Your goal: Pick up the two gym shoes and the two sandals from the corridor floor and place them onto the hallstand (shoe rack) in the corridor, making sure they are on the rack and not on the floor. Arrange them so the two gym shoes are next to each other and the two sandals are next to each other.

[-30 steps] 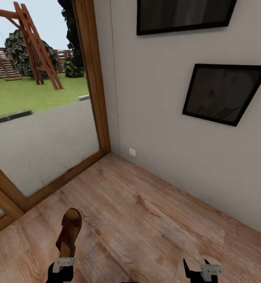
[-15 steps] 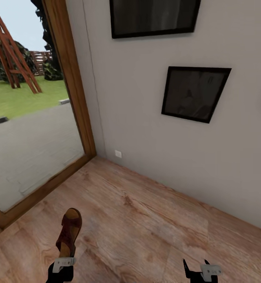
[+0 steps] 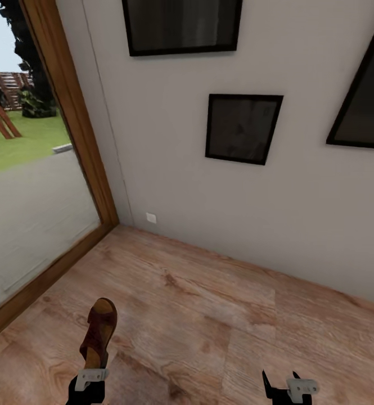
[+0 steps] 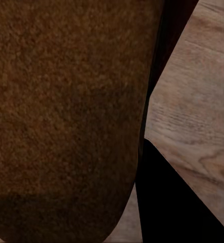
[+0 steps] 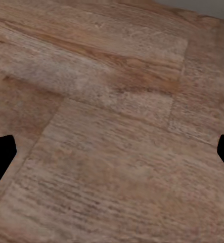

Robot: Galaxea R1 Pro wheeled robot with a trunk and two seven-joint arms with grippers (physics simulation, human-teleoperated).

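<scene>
Sandal (image 3: 99, 333) held in left gripper (image 3: 89, 381), toe pointing away, raised above wood floor (image 3: 209, 315); its brown leather crowds the left wrist view (image 4: 66, 116); right gripper (image 3: 288, 387) wide open, holding nothing, above bare floor; wall (image 3: 170, 169) with dark frames ahead.

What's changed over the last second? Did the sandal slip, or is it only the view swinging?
Only the view swung: the window frame and wall pictures slid toward the left of the head picture, and another frame came in at the right, so the robot turned right. The sandal stays in the left pincer, same pose. The right pincer stays open and empty over the floor.
</scene>
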